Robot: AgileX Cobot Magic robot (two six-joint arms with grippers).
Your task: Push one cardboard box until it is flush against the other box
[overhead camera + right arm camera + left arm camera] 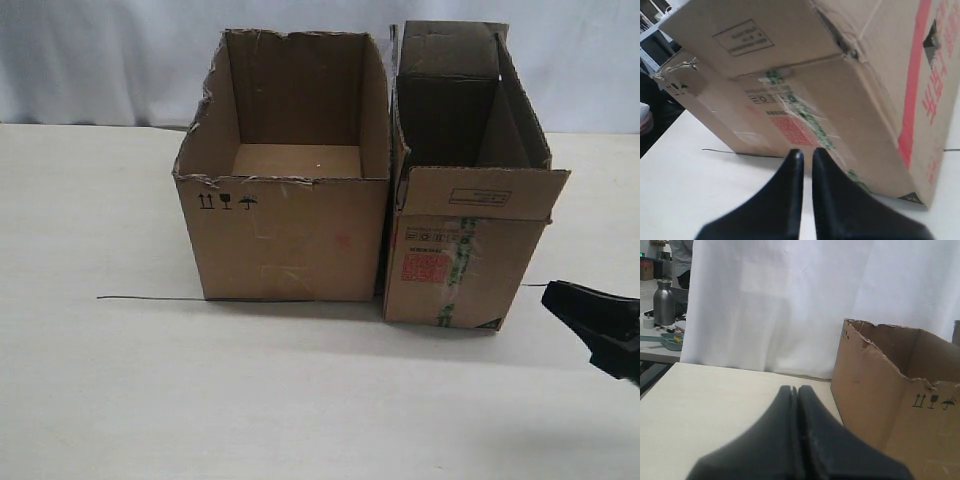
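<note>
My right gripper (550, 291) hangs low beside the cardboard box (450, 255), clear of it and aimed at its front right corner, fingers a slit apart and empty. My left gripper (794, 389) is pinched together, empty. The cardboard box stands close against the other box (285, 235).

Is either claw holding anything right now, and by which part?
Nothing is held. The left claw is shut and empty; the right claw, nearly shut, is near the cardboard box, not gripping it.
</note>
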